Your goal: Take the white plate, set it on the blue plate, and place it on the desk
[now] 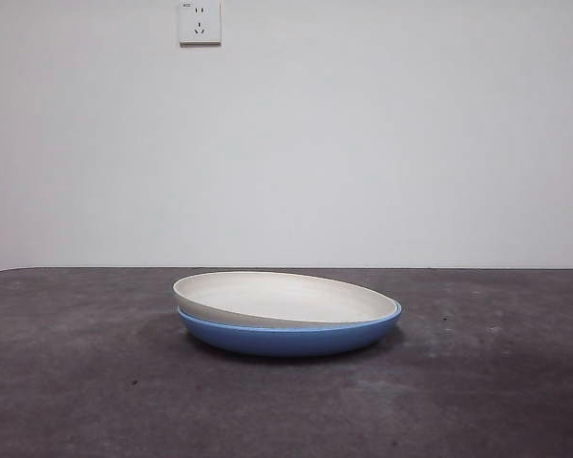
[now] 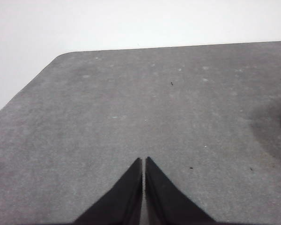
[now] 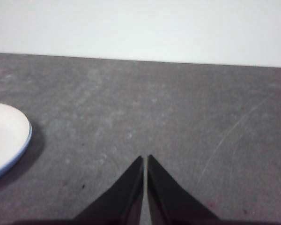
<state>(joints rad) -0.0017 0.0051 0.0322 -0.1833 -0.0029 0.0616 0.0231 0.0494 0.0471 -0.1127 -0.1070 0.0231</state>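
Observation:
The white plate [image 1: 282, 299] lies inside the blue plate [image 1: 286, 339], tilted, with its left rim raised above the blue rim. Both rest on the desk [image 1: 76, 382] in the middle of the front view. In the right wrist view the white plate [image 3: 4, 133] shows at the picture's edge with a thin strip of the blue plate [image 3: 19, 151] under it. My right gripper [image 3: 145, 158] is shut and empty, well apart from the plates. My left gripper [image 2: 144, 159] is shut over bare desk [image 2: 131, 103], holding nothing. Neither arm shows in the front view.
A white wall stands behind the desk, with a power socket [image 1: 200, 22] high on it. In the left wrist view the desk's rounded far corner [image 2: 61, 55] and its side edge show.

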